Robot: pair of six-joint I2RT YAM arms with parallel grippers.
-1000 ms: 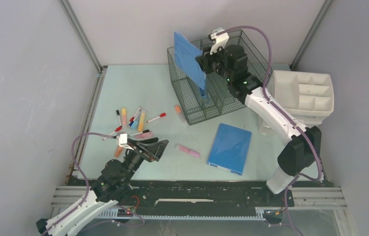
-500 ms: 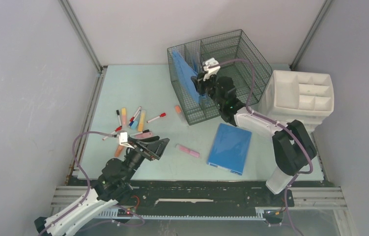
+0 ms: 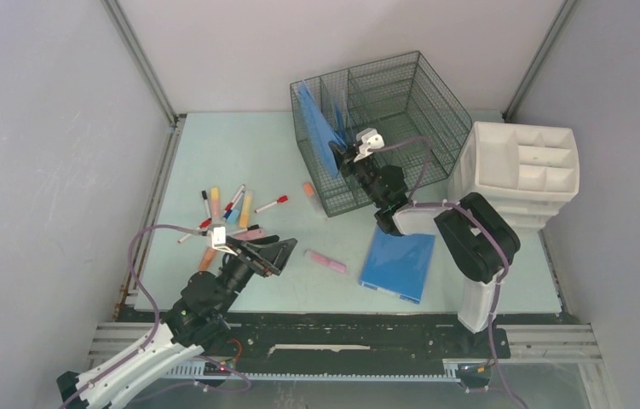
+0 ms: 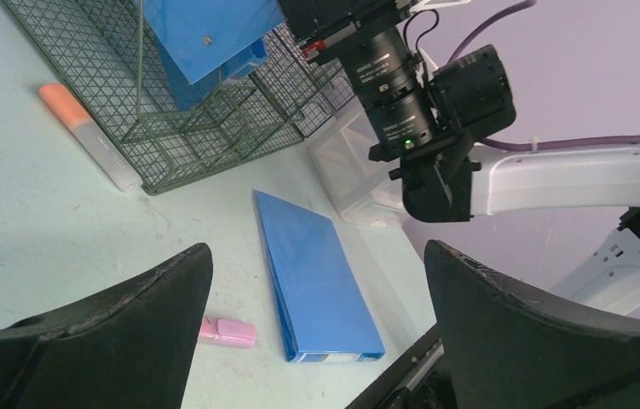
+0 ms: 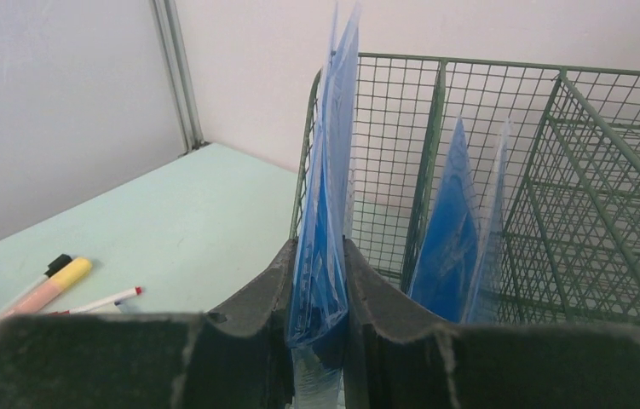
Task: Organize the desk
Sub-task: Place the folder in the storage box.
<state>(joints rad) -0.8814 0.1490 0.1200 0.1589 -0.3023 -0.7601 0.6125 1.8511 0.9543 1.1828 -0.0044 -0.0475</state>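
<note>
The right arm is masking part of the wire basket (image 3: pixel 423 89), and the right tool (image 5: pixel 317 294) is covering the lower edge of the blue folder (image 5: pixel 331 187) it is clamping upright in the basket's end slot. A second folder (image 5: pixel 451 251) is standing in the next slot. The table (image 3: pixel 239 153) is lying beneath both arms, seemingly stretching lengthwise left to right. The left tool (image 4: pixel 316 251) is gaping wide above it.

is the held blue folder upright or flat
Upright: the thin blue plastic folder stands on edge, pinched by the right claw.

A robotics lab cell: grey panel walls (image 3: pixel 43 128), metal framing (image 3: pixel 139 61), a mint desk (image 3: pixel 239 153).
</note>
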